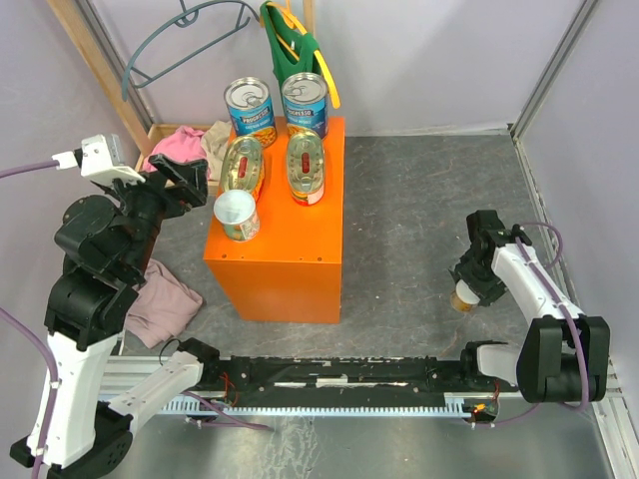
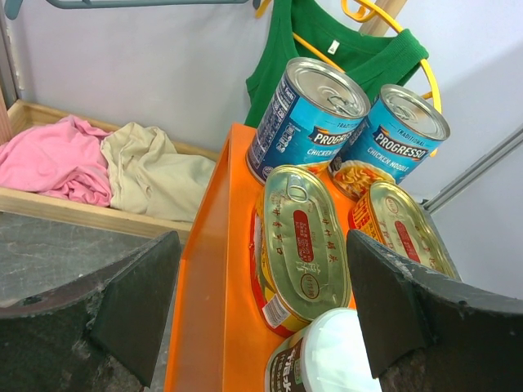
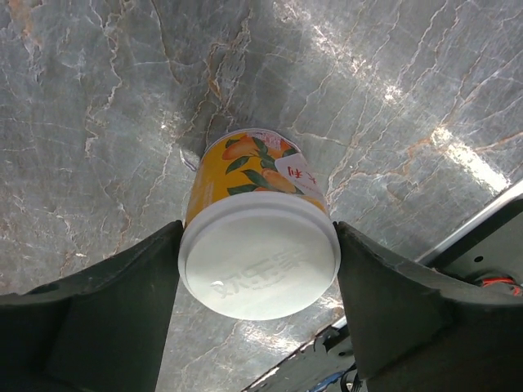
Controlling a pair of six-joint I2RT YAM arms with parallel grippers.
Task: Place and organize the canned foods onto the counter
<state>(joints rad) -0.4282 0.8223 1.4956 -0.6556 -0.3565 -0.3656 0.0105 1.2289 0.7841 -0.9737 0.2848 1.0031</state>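
The orange counter (image 1: 290, 249) carries two blue-labelled cans (image 1: 250, 108) (image 1: 305, 100) at its back. Two oval yellow-red tins (image 1: 243, 165) (image 1: 307, 165) lie in front of them, and a small white-lidded can (image 1: 236, 214) stands at the front left. My left gripper (image 1: 195, 185) hangs open just left of that can, its jaws wide apart. Another white-lidded can (image 3: 257, 253), with a yellow fruit label, stands on the grey table at right. My right gripper (image 3: 257, 245) is closing around its lid.
A wooden tray with pink and beige clothes (image 1: 180, 145) sits behind the counter's left side. A green top on a hanger (image 1: 290, 45) hangs at the back wall. A pinkish cloth (image 1: 165, 299) lies left of the counter. The arms' rail (image 1: 329, 374) runs along the near edge.
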